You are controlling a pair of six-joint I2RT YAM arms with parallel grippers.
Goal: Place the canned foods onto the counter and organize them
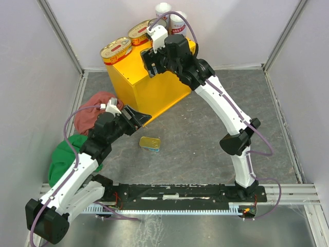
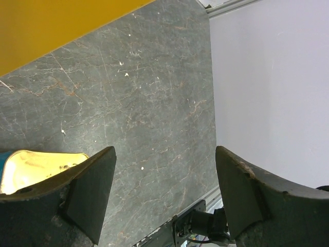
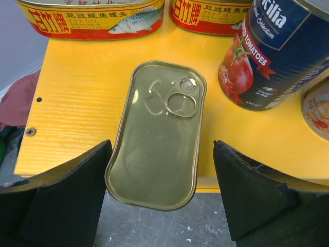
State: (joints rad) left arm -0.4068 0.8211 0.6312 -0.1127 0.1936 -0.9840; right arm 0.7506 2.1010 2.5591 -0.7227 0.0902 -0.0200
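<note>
In the lower middle of the top view, the rectangular tin point(image 1: 149, 143) lay on the grey surface point(image 1: 205, 128) just below the left fingers point(image 2: 87, 190) — spread, empty — long axis left-to-right; the right fingers point(image 3: 67, 195), also spread, hung well apart over the counter point(image 1: 149, 90).

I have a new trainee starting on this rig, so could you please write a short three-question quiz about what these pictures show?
1. True or false: one rectangular tin lies on the grey floor, off the yellow counter.
2. What sits between the open fingers of the right hand? A: nothing. B: the pull-tab tin. C: a cloth.
3. Fill in: ___ oval tins stand on the counter.
Key: 1 true; 2 B; 3 two.
</note>
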